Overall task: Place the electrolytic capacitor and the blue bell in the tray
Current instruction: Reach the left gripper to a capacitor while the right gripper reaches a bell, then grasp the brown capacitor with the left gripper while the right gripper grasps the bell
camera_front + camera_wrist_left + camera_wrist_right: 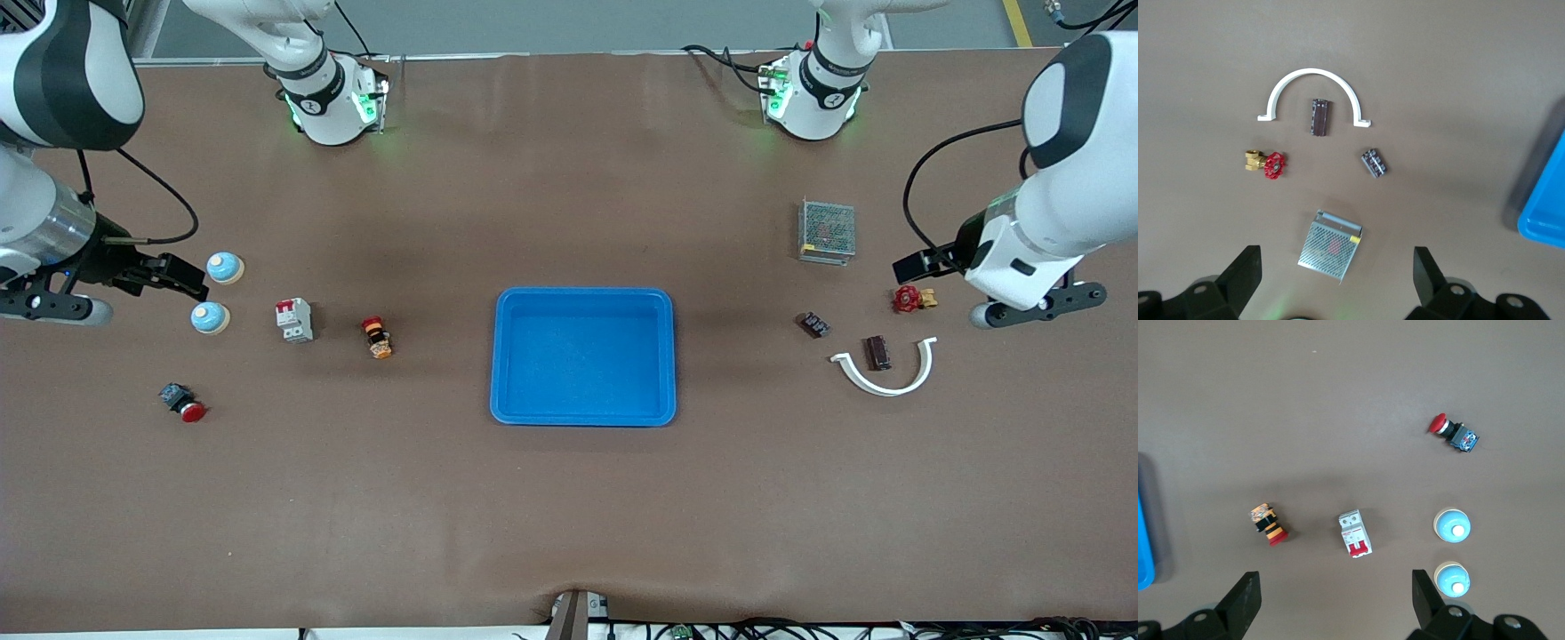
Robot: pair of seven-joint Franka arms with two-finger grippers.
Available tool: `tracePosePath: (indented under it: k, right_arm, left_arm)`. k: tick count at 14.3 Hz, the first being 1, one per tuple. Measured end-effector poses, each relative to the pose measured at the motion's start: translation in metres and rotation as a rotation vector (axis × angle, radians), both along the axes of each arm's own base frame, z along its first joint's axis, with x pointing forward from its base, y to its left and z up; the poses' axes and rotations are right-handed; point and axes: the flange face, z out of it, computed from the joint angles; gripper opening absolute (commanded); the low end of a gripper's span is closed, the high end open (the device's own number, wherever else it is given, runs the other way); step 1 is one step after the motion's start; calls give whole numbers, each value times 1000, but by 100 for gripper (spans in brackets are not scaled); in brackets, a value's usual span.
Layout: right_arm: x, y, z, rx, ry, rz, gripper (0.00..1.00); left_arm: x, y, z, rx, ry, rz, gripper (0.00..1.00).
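My right gripper (1335, 603), jaws spread, hovers beside two blue bells (1451, 524); left gripper (1336, 280), spread, overlooks capacitors (1319, 117).

A: In the left wrist view the shallow bright-blue plastic tray (1546, 213) is cut by the edge, only a corner showing.

B: In the right wrist view too. Which dark ribbed part beside the white arc is the capacitor, I cannot tell.

Front view: you look down from high, facing both bases
Wrist views: each looks straight down, closer in
Shared: tray (583, 356) (1545, 220) (1143, 540) edge appears in all three
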Motion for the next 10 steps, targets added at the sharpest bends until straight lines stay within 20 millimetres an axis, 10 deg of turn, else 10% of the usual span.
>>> tracePosePath:
  k: [10]
  right_arm:
    - [-3,-93,-115,-3,-26,71,100]
  left_arm:
    - [-34,0,-157,-5,-72,225,84]
